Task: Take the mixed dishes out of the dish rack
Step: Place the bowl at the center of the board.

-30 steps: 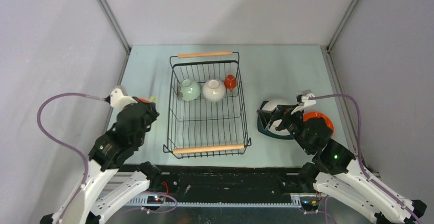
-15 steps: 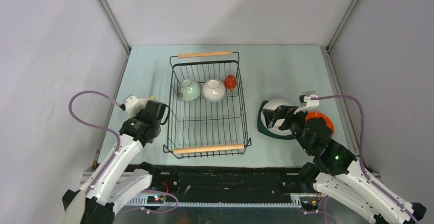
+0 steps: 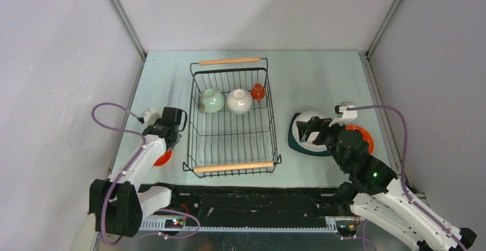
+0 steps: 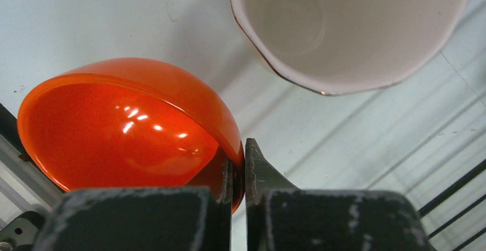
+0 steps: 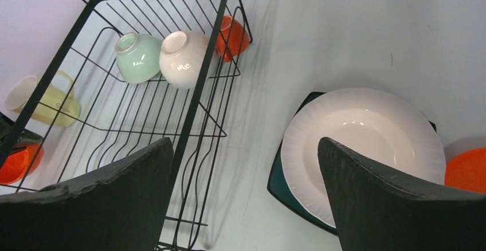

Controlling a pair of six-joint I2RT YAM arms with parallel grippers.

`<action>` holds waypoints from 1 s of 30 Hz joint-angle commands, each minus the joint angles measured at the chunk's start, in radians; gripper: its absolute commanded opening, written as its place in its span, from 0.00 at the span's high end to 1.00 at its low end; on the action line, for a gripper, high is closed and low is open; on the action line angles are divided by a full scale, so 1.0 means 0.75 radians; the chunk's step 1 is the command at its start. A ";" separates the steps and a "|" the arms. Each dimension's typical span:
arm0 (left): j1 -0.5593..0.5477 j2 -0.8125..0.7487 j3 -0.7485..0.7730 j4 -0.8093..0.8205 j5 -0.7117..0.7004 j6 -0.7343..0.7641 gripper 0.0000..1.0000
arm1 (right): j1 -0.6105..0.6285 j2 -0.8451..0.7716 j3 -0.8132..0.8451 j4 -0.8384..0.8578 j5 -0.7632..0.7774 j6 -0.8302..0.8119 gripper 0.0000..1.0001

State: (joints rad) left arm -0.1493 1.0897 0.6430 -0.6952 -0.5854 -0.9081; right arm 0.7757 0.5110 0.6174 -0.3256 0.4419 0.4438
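The black wire dish rack (image 3: 232, 148) holds a pale green bowl (image 3: 211, 100), a white bowl (image 3: 239, 101) and a small orange cup (image 3: 258, 92) at its far end. My left gripper (image 3: 167, 148) is shut on the rim of the orange bowl (image 4: 126, 130), low over the table left of the rack (image 5: 189, 108). The pale yellow mug (image 4: 344, 27) lies just beyond it. My right gripper (image 5: 246, 193) is open and empty, above a white bowl (image 5: 361, 148) that sits on the dark teal plate (image 5: 286, 185). The orange plate (image 3: 362, 136) lies at the right.
Grey enclosure walls stand on three sides, with metal corner posts at the back. The rack's two wooden handles (image 3: 232, 167) lie across its near and far ends. A black rail runs along the near table edge.
My left arm has swung down and toward the rack, carrying the orange bowl from high up to low beside the rack's near left corner. The right arm has hardly moved.
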 commanded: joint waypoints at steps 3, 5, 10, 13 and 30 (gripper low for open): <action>0.063 0.069 -0.008 0.112 0.019 0.055 0.98 | -0.030 0.017 -0.003 -0.010 0.058 0.031 0.01; 0.069 0.084 -0.010 0.125 0.033 0.064 0.94 | -0.038 0.018 -0.003 -0.016 0.066 0.035 0.00; 0.074 0.094 -0.019 0.138 0.050 0.065 0.88 | -0.058 0.011 -0.003 -0.049 0.079 0.055 0.00; 0.076 0.085 -0.027 0.139 0.056 0.067 0.81 | -0.064 0.005 -0.003 -0.064 0.080 0.072 0.00; 0.076 -0.121 -0.121 0.142 0.044 0.035 0.51 | -0.080 -0.009 -0.041 -0.183 0.113 0.184 0.01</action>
State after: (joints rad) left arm -0.1017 1.0687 0.5747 -0.5972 -0.5373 -0.8738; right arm 0.7219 0.5186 0.5945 -0.4477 0.4946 0.5442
